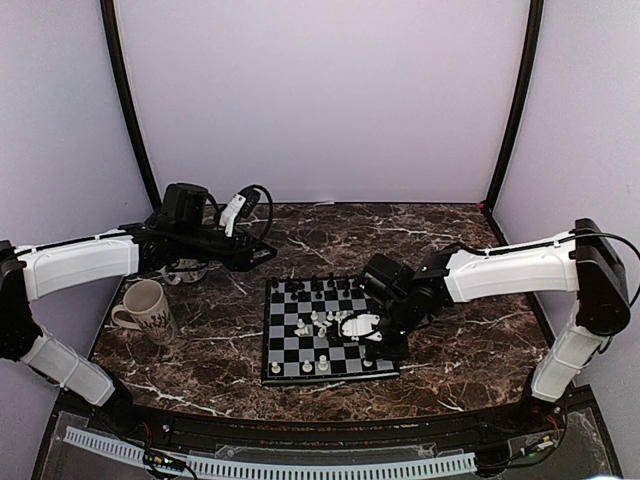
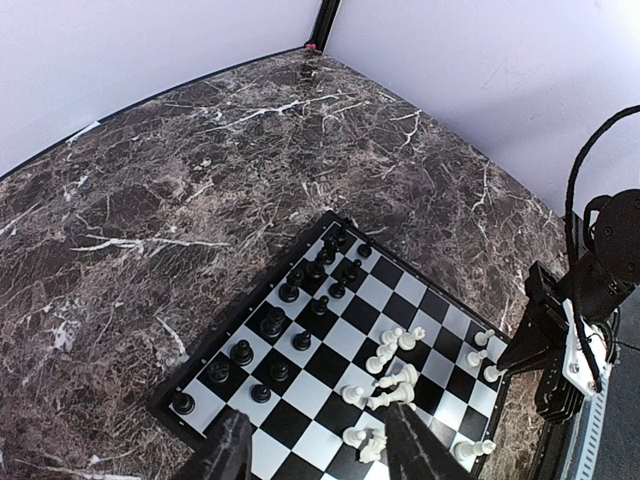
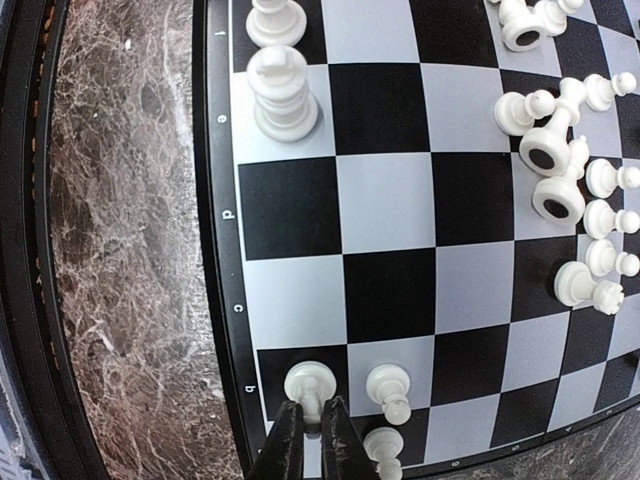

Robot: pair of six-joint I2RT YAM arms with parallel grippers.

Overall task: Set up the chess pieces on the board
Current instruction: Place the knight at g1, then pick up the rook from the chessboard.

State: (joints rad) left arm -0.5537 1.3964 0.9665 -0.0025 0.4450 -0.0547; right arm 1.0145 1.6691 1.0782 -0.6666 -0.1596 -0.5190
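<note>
The board [image 1: 266, 340] lies in the middle of the marble table. Black chess pieces [image 1: 318, 290] stand along its far rows. Several white chess pieces [image 2: 395, 385] lie toppled in a heap near its centre, and a few stand on the near edge squares. My right gripper [image 3: 313, 405] is shut on the top of a white piece [image 3: 310, 380]. That piece stands on a dark edge square beside the board's rim [image 3: 215, 200], with a white pawn [image 3: 388, 385] next to it. My left gripper [image 2: 320, 455] hangs open above the board's far left side, with nothing between its fingers.
A patterned mug [image 1: 148, 308] stands on the table left of the board. A second patterned cup [image 1: 185, 270] is partly hidden under the left arm. Pale walls close the table in at the back and on both sides.
</note>
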